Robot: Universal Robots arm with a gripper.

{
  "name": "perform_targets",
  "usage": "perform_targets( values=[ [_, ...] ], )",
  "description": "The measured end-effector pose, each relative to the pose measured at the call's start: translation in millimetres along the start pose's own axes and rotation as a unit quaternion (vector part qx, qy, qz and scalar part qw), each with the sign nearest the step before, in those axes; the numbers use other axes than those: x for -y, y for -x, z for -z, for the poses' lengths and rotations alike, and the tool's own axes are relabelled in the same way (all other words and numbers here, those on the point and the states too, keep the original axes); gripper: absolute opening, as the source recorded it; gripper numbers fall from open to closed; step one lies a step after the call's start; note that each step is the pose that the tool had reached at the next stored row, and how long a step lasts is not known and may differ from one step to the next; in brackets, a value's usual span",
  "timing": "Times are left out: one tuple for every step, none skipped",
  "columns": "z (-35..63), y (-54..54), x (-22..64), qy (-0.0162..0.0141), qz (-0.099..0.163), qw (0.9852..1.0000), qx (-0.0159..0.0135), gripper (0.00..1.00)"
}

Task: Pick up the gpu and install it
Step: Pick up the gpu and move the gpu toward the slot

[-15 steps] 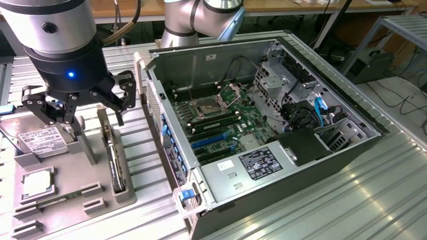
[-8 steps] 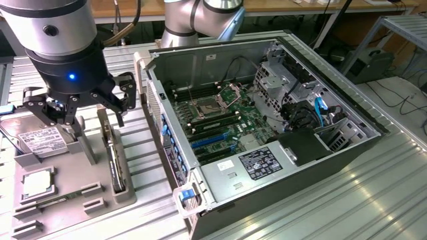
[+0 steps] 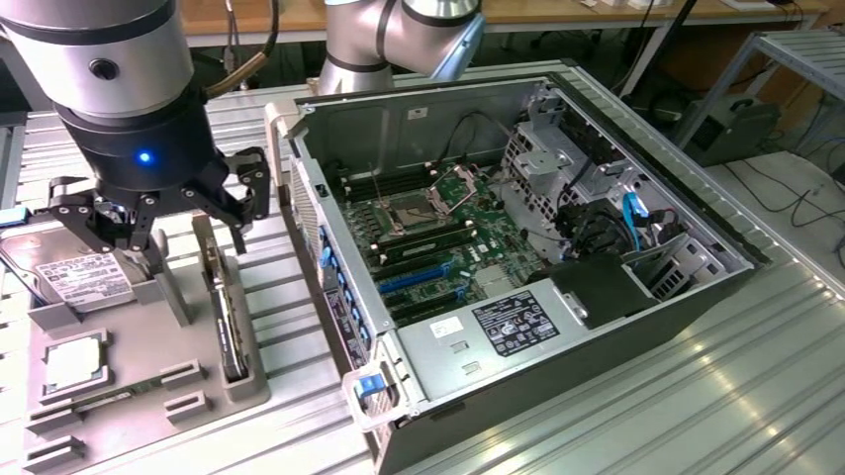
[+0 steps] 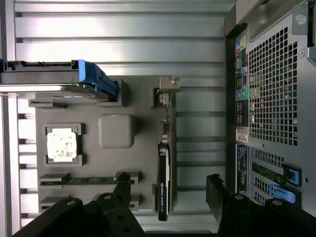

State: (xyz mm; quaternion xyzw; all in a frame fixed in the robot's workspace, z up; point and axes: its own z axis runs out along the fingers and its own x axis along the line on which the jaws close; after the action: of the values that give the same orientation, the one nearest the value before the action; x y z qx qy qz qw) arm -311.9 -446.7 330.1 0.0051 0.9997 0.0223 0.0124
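Black gpu [image 4: 163, 192] edge-on in grey tray [image 4: 138, 158] | tool [image 4: 169, 190] wide, hovering above — one finger each side | long axis runs square to the closing line | not gripped

Ribbed metal tabletop [image 3: 739, 396], wooden bench [image 3: 555, 12] behind (cables [image 3: 790, 201] on the floor [image 3: 812, 236])

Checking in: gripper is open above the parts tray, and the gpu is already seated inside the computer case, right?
Not right. The gripper is open above the parts tray, but the gpu stands edge-on in a slot of that tray, outside the computer case. The wrist view shows it.
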Motion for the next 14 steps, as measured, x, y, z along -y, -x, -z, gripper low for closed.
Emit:
perform_targets(
  values=[
    [-5.5, -0.1, 0.2, 0.0, 0.0, 1.0, 0.0, 0.72],
    [-8.6, -0.2, 0.4, 0.0, 0.0, 1.0, 0.0, 0.72],
    [-11.7, -0.3, 0.5, 0.0, 0.0, 1.0, 0.0, 0.72],
    [-14.9, -0.4, 0.7, 0.0, 0.0, 1.0, 0.0, 0.72],
    [-17.9, -0.4, 0.8, 0.0, 0.0, 1.0, 0.0, 0.72],
    [-19.6, -0.5, 0.9, 0.0, 0.0, 1.0, 0.0, 0.72],
    [-21.0, -0.5, 0.9, 0.0, 0.0, 1.0, 0.0, 0.72],
    [-21.7, -0.5, 1.0, 0.0, 0.0, 1.0, 0.0, 0.72],
    [-22.3, -0.5, 1.0, 0.0, 0.0, 1.0, 0.0, 0.72],
    [-23.6, -0.6, 1.1, 0.0, 0.0, 1.0, 0.0, 0.72],
    [-26.9, -0.7, 1.2, 0.0, 0.0, 1.0, 0.0, 0.72],
    [-29.5, -0.7, 1.3, 0.0, 0.0, 1.0, 0.0, 0.72],
    [-33.9, -0.8, 3.4, 0.0, 0.0, 1.0, 0.0, 0.72],
    [-39.0, -0.9, 5.6, 0.0, 0.0, 1.0, 0.0001, 0.72]
  ],
)
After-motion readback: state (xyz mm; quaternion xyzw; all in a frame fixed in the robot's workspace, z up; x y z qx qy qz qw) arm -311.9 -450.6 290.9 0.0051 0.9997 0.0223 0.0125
